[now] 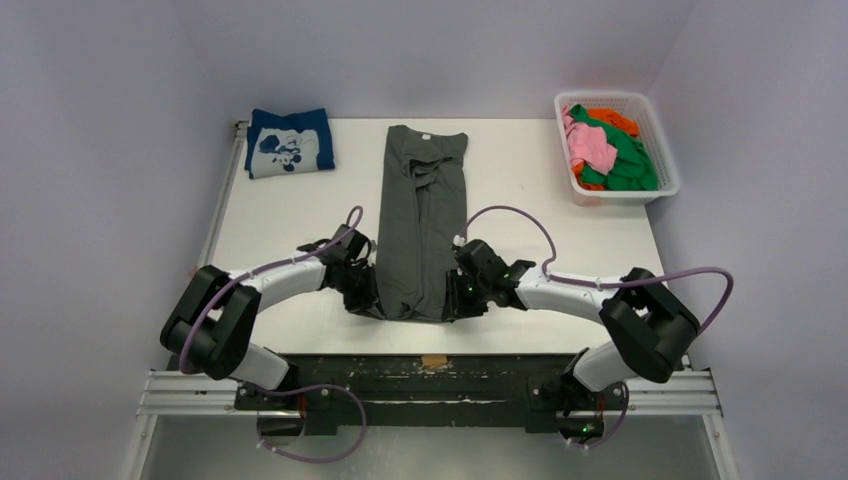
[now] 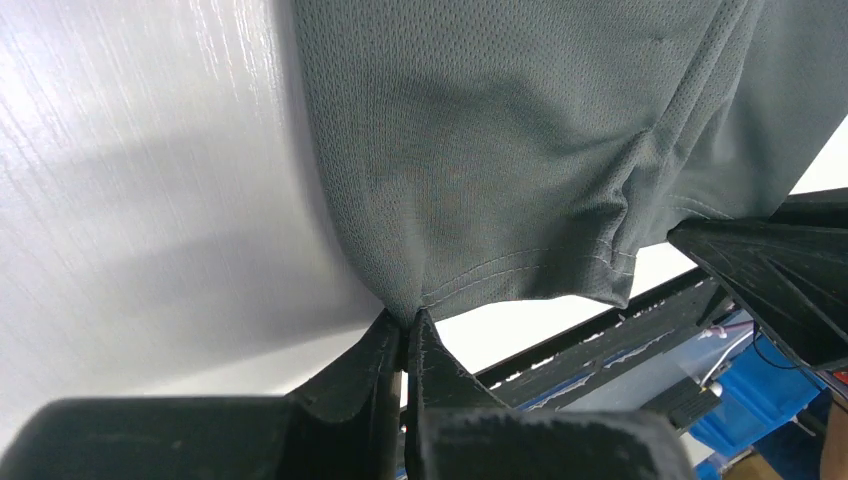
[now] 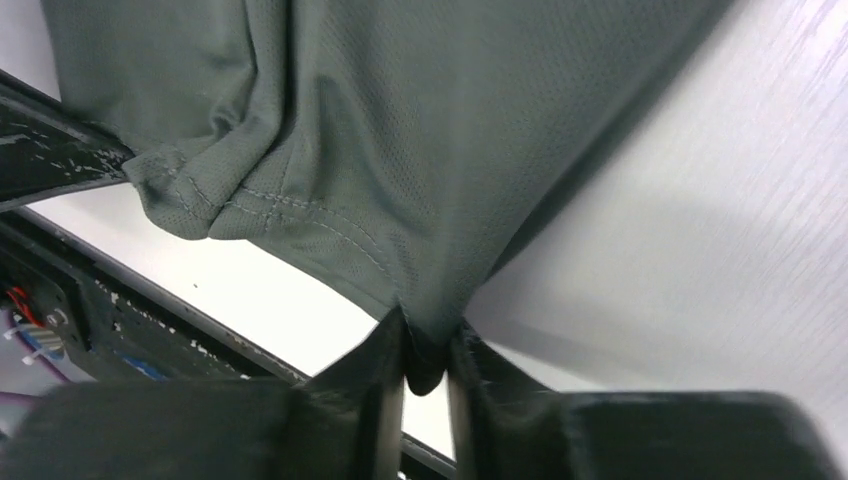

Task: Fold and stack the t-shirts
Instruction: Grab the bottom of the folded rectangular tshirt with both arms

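Note:
A plain dark grey t-shirt (image 1: 415, 215) lies in the middle of the table, folded into a long narrow strip running from far to near. My left gripper (image 1: 375, 300) is at its near left corner. In the left wrist view that gripper (image 2: 408, 318) is shut on the hem of the grey shirt (image 2: 500, 130). My right gripper (image 1: 452, 300) is at the near right corner. There the right gripper (image 3: 427, 325) pinches a fold of the grey cloth (image 3: 380, 110). A folded navy blue t-shirt (image 1: 290, 142) with white print lies at the far left.
A white mesh basket (image 1: 603, 99) stands at the far right, holding pink (image 1: 590, 145), green (image 1: 630, 165) and orange (image 1: 617, 119) shirts. The table's near edge and its black rail (image 1: 430, 365) run just on the near side of both grippers.

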